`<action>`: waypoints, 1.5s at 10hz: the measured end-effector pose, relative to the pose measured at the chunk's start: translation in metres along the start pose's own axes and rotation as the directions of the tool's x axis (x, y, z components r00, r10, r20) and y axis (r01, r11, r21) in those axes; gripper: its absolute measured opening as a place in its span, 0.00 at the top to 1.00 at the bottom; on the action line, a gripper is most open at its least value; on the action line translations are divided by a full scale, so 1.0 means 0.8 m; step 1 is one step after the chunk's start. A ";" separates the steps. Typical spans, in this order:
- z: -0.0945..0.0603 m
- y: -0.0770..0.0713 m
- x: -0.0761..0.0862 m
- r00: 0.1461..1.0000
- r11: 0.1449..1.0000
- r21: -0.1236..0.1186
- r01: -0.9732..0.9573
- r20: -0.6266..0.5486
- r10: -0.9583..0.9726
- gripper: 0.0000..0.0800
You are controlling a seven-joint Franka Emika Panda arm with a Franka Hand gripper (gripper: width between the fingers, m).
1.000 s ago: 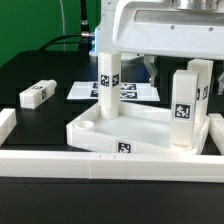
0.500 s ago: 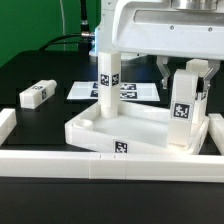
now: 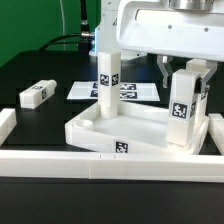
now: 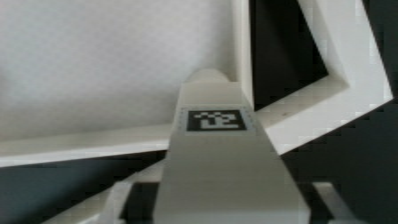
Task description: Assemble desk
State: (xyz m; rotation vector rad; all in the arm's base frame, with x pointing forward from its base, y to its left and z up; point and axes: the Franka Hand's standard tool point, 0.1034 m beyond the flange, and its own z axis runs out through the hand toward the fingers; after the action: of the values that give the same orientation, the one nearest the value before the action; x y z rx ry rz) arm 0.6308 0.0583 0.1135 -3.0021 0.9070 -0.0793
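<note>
The white tabletop (image 3: 95,133) lies tray-side up in the middle of the exterior view. One leg block (image 3: 109,80) stands upright in its far left corner. My gripper (image 3: 185,76) is shut on a second leg block (image 3: 182,108) and holds it upright at the tray's right corner. In the wrist view this tagged leg (image 4: 221,150) runs out from between my fingers (image 4: 143,200) toward the tabletop's rim (image 4: 306,100). A third leg block (image 3: 37,94) lies loose on the table at the exterior view's left.
White border rails run along the front (image 3: 60,160), the left (image 3: 5,122) and the right (image 3: 216,132) of the work area. The marker board (image 3: 85,90) lies flat behind the tabletop. The black table has a green backdrop behind it.
The held leg has turned about its own axis and shifted slightly toward the exterior view's left. My fingers have closed on it. The tabletop has also shifted slightly to the left; the loose leg has not moved.
</note>
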 end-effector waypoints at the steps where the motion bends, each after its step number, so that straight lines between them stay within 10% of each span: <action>1: 0.000 0.000 0.000 0.996 0.996 0.000 -0.088 0.000 0.088 0.64; 7: 0.002 -0.003 -0.004 0.840 0.840 0.018 -0.543 0.022 0.542 0.64; 15: 0.003 -0.009 -0.006 0.361 0.361 0.019 -0.933 0.076 0.929 0.64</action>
State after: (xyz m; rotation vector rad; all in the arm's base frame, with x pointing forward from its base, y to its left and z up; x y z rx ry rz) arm 0.6309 0.0666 0.1107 -1.9051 2.3664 -0.0096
